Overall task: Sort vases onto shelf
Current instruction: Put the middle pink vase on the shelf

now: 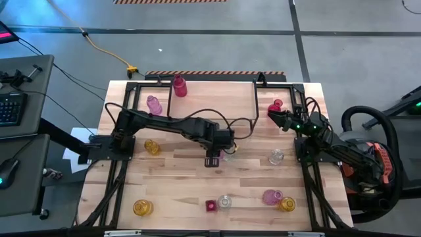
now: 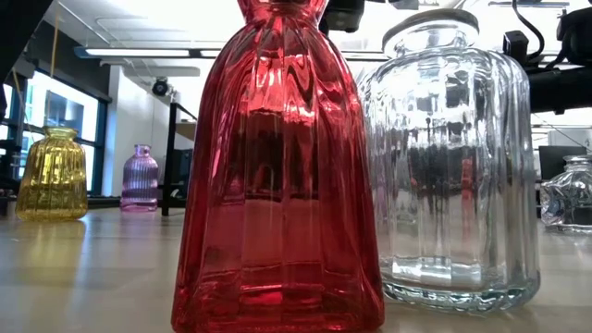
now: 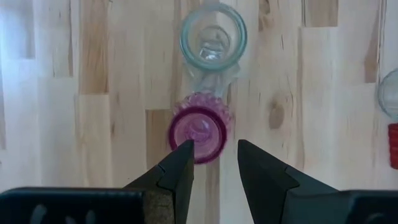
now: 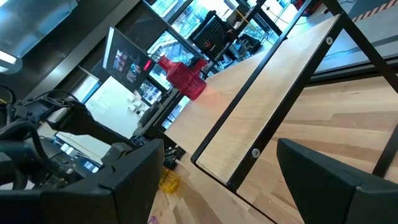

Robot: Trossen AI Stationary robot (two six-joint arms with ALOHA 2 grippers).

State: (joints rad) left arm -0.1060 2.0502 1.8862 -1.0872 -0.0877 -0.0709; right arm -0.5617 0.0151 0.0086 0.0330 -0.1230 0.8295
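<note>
Where left fingers [image 3: 214, 180] hover: ribbed translucent purple vase [image 3: 199, 132].

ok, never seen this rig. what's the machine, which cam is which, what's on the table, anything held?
Two dark robot arms share a wooden table. One picture looks straight down, one sits at tabletop height close behind a red vase and a clear jar, and one rides on each wrist. Small glass vases in yellow, pink, red and clear are scattered about; a red one stands on the shelf. The left gripper hangs part-open above a purple vase, holding nothing. The right gripper waits open by the shelf's end.
</note>
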